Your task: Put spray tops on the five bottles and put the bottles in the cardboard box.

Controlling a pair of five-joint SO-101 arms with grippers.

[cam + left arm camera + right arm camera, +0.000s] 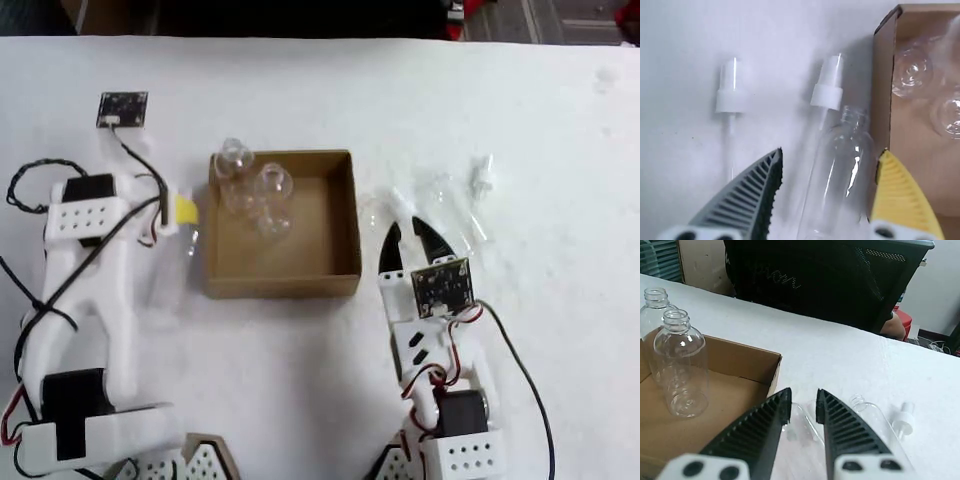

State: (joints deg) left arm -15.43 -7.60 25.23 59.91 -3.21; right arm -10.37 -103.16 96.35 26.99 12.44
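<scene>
While L gripper [831, 151] sits open astride a bottle [840, 187], R gripper [804, 391] hangs slightly apart

White arms [85, 290], black servos [75, 395], red-and-black cables [140, 158]; left hand [831, 151] grey-and-yellow, right hand [804, 391] black.

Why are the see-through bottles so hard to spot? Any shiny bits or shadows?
High view: the table is bright white; the bottles in the cardboard box show as pale glints. Left wrist view: a white glint runs down the lying bottle, and grey shadow sits between a spray top and the box wall. Right wrist view: glints mark the standing bottles.
</scene>
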